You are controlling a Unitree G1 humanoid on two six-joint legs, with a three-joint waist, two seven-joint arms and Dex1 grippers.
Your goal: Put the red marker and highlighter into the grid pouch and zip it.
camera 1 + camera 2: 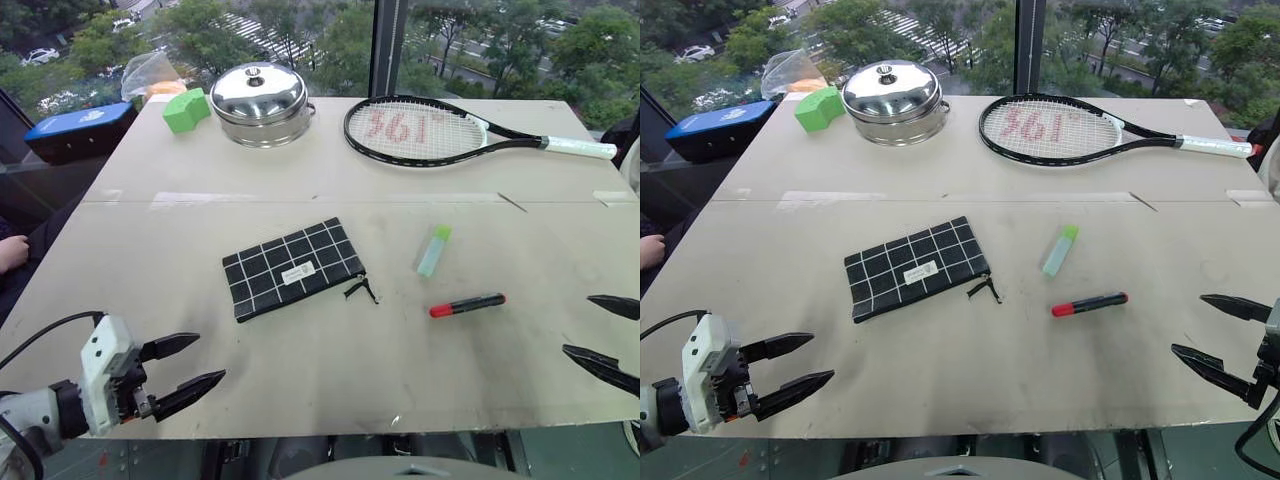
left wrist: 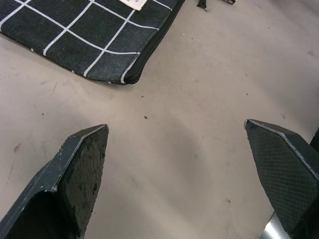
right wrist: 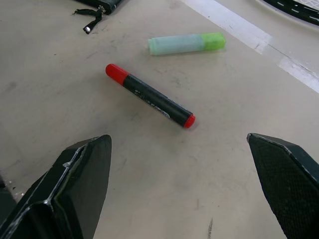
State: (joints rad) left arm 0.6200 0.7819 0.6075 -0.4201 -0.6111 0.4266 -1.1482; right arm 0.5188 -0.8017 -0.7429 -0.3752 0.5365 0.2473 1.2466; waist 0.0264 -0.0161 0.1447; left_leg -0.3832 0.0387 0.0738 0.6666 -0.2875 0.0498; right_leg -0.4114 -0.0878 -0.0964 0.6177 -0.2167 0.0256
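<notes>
The grid pouch [image 1: 292, 266] lies flat mid-table, black with white lines and a small white label, its zipper pull [image 1: 363, 289] trailing at its right end. To its right the mint-green highlighter [image 1: 434, 250] lies on the board, and the red marker [image 1: 467, 305] lies just nearer than it, red cap pointing left. My left gripper [image 1: 197, 362] hovers open at the near left, short of the pouch. At the near right edge my right gripper [image 1: 610, 334] is open, to the right of the marker. Both pens [image 3: 149, 95] lie ahead of its fingers [image 3: 82, 179].
At the back stand a steel lidded pot [image 1: 260, 102], a green block [image 1: 186, 109] and a blue box [image 1: 80, 127]. A tennis racket [image 1: 430, 131] lies at the back right. A person's hand [image 1: 12, 252] rests beyond the table's left edge.
</notes>
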